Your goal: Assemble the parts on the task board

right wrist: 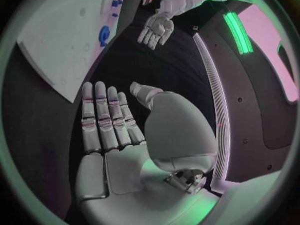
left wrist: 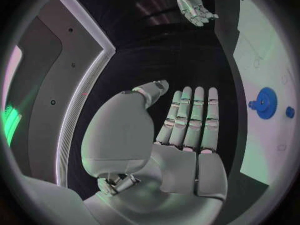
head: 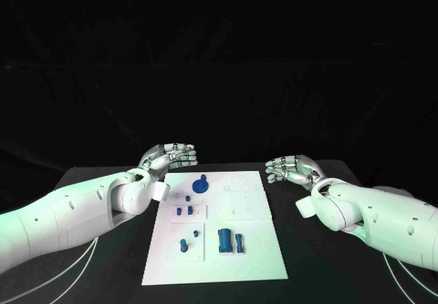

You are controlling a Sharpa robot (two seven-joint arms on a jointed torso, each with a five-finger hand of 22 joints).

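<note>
The white task board (head: 256, 253) lies in the middle of the black table. Blue parts rest on it: a round disc-shaped part (head: 200, 185) near its far end, small pieces (head: 187, 209) in the middle left, and a cylinder (head: 225, 240) with a thinner peg (head: 240, 242) toward the near end. My left hand (head: 171, 156) hovers beyond the board's far left corner, fingers straight and empty. My right hand (head: 290, 168) hovers off the far right corner, also empty with fingers extended. The disc (left wrist: 265, 103) (right wrist: 104, 35) appears in both wrist views, apart from my left hand (left wrist: 181, 130) and right hand (right wrist: 109, 120).
Black table (head: 347, 266) surrounds the board on both sides. White cables (head: 87, 259) trail near the left arm at the near edge. The other hand shows across each wrist view (left wrist: 194, 7) (right wrist: 156, 27).
</note>
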